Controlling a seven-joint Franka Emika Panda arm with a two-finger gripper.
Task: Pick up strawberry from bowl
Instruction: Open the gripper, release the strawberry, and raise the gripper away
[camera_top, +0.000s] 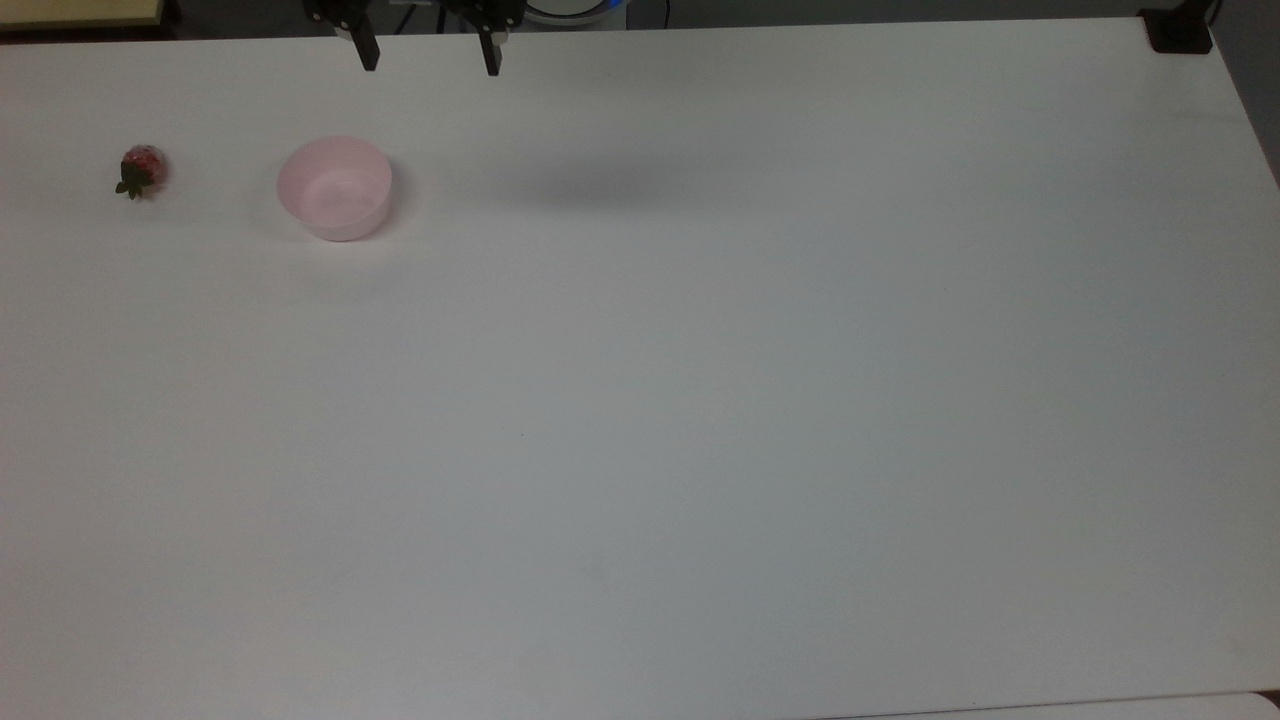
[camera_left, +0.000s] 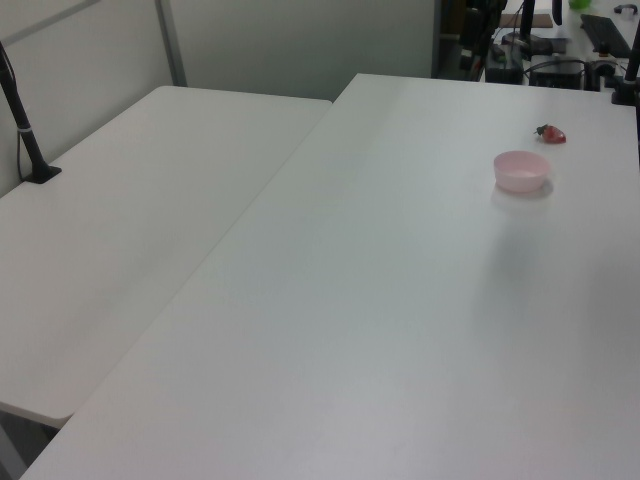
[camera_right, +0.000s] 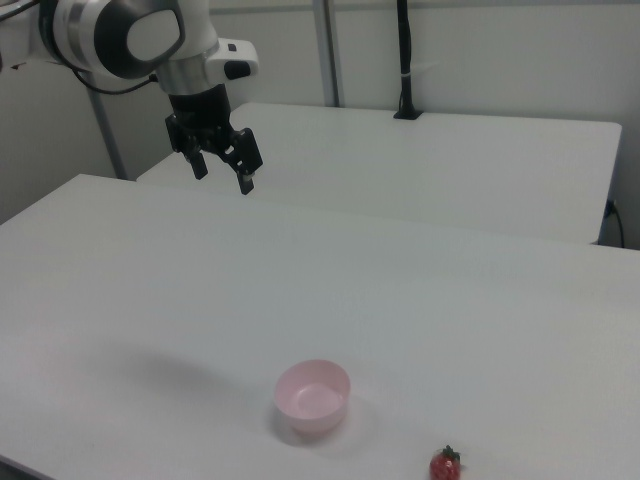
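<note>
Strawberry (camera_top: 141, 170) lies on the bare desk (camera_top: 700, 400), outside the bowl (camera_top: 335, 188) and well apart from it on the top view's left, its green cap pointing toward the top view's lower left. The pink bowl looks empty. My claw (camera_top: 425, 60) hangs high with its jaws spread wide, gripping nothing, to the top view's right of the bowl, so the berry lies beyond the bowl from me. The top view's upper edge cuts off my claw above the fingers.
</note>
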